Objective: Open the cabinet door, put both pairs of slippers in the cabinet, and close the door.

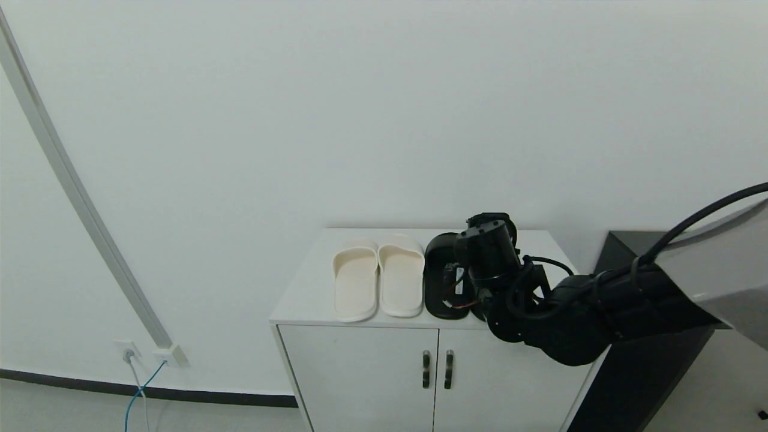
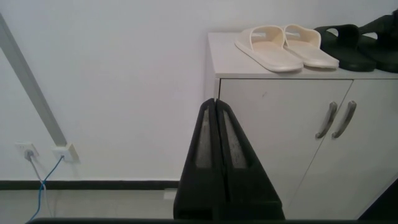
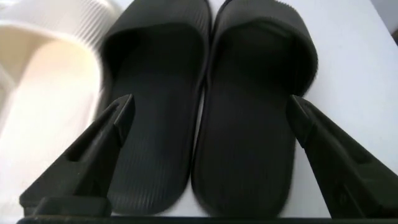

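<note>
- Right arm (image 1: 600, 306): black and jointed, stretched in from the right side of the head view toward the middle, forearm roughly level, with a thick black cable (image 1: 708, 210) arching above it.
- Wrist (image 1: 489, 252): a bulky black cylinder turned upward at the end of that arm, thinner wiring looped close beside it.
- Right gripper (image 3: 211, 102): spread wide, its two dark wedge-shaped fingers (image 3: 93, 162) well apart and angled downward.
- Left gripper (image 2: 216, 102): closed, with both black fingers pressed flat against each other, forming one narrow upright wedge that tapers to a thin tip.
</note>
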{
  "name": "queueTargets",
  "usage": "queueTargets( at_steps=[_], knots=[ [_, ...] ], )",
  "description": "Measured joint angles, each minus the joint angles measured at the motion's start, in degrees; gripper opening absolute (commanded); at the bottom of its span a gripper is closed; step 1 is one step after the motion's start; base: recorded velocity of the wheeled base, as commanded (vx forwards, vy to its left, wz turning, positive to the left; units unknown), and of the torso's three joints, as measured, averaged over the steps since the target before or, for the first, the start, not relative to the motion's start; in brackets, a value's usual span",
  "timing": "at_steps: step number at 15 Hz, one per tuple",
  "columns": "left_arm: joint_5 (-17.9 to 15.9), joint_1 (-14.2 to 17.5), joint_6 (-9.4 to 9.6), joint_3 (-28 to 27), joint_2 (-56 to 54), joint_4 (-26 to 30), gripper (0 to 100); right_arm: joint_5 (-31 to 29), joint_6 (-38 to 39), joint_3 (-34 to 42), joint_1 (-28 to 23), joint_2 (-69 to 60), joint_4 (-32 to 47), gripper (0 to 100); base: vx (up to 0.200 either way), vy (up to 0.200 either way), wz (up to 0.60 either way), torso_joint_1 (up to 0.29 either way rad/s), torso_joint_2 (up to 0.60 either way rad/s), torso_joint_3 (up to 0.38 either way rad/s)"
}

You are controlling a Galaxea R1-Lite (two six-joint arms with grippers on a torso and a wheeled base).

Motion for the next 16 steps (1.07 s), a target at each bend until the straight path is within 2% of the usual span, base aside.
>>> queueTargets(
  at_steps=[8, 13, 14, 16],
  knots=[
    [0.0, 0.0, 0.00, 0.0, 0.0, 0.0, 0, -2.1, -0.7, -16.8, -5.1, 13.8, -0.1, 100, 0.000, 0.000, 0.00, 0.000, 0.00, 0.000],
    [0.0, 0.0, 0.00, 0.0, 0.0, 0.0, 0, -3.5, -1.9, -21.0, -6.6, 17.7, -0.2, 100, 0.000, 0.000, 0.00, 0.000, 0.00, 0.000],
    [0.0, 0.0, 0.00, 0.0, 0.0, 0.0, 0, -3.6, -1.9, -21.2, -6.7, 18.1, -0.4, 0, 0.000, 0.000, 0.00, 0.000, 0.00, 0.000],
    [0.0, 0.0, -0.04, 0.0, 0.0, 0.0, 0, -3.7, -1.9, -21.3, -6.8, 18.3, -0.7, 0, 0.000, 0.000, 0.00, 0.000, 0.00, 0.000]
  ],
)
